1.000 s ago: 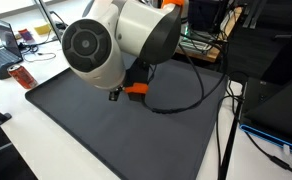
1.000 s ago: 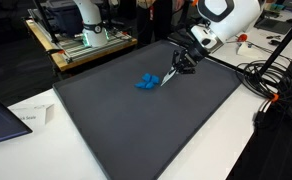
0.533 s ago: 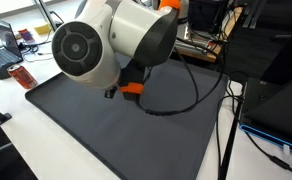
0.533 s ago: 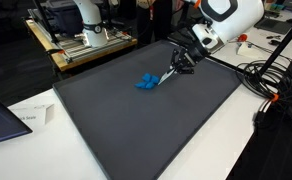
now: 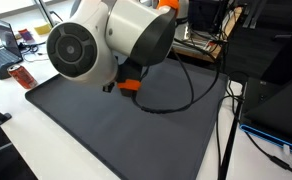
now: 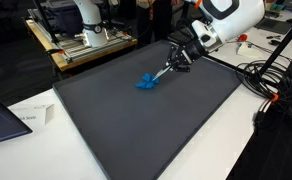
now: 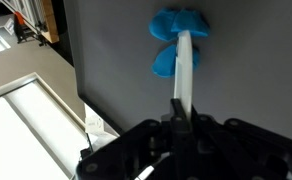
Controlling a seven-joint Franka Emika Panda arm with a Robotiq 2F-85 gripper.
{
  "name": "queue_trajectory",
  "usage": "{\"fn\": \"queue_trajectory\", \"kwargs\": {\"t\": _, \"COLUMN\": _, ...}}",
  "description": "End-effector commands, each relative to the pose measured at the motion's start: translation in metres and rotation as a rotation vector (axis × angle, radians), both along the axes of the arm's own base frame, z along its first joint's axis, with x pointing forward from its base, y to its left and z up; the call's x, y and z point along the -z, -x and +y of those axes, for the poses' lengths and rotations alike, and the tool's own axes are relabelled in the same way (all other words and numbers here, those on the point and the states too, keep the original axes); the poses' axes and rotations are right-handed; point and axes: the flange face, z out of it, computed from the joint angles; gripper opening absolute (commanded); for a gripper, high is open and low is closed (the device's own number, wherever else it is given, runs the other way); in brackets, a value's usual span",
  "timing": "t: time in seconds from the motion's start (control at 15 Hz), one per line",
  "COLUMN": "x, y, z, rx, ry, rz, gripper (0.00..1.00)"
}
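My gripper [image 6: 179, 59] is shut on a thin white stick [image 6: 162, 72] that slants down to a crumpled blue object [image 6: 146, 82] on the dark mat [image 6: 156, 130]. In the wrist view the stick [image 7: 186, 70] runs from my jaws [image 7: 181, 118] up across the blue object [image 7: 178, 25], and its tip lies on or just above it. In an exterior view the arm's large white joint [image 5: 96, 45] hides the gripper and the blue object; only an orange part [image 5: 131, 86] shows below it.
A black cable [image 5: 201, 90] loops over the mat's far side. A laptop [image 5: 1, 50] and a red item [image 5: 23, 77] lie beyond the mat. Another robot on a wooden table [image 6: 91, 30], papers [image 6: 26, 117] and cables [image 6: 271, 80] surround the mat.
The arm has shifted a little and the stick's tip has moved from beside the blue object onto it. The blue object has stayed in place.
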Motion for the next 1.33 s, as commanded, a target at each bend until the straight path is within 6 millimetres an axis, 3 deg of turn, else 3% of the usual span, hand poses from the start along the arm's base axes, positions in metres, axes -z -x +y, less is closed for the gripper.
{"fn": "queue_trajectory", "kwargs": {"t": 0.0, "x": 0.003, "y": 0.001, "z": -0.002, "rx": -0.006, "ry": 0.075, "rz": 0.028, "gripper": 0.01}}
{"fn": "queue_trajectory", "kwargs": {"t": 0.67, "x": 0.007, "y": 0.009, "z": -0.012, "rx": 0.013, "ry": 0.092, "rz": 0.102, "gripper": 0.01}}
{"fn": "queue_trajectory", "kwargs": {"t": 1.27, "x": 0.0, "y": 0.007, "z": -0.027, "rx": -0.006, "ry": -0.009, "rz": 0.106, "gripper": 0.01}}
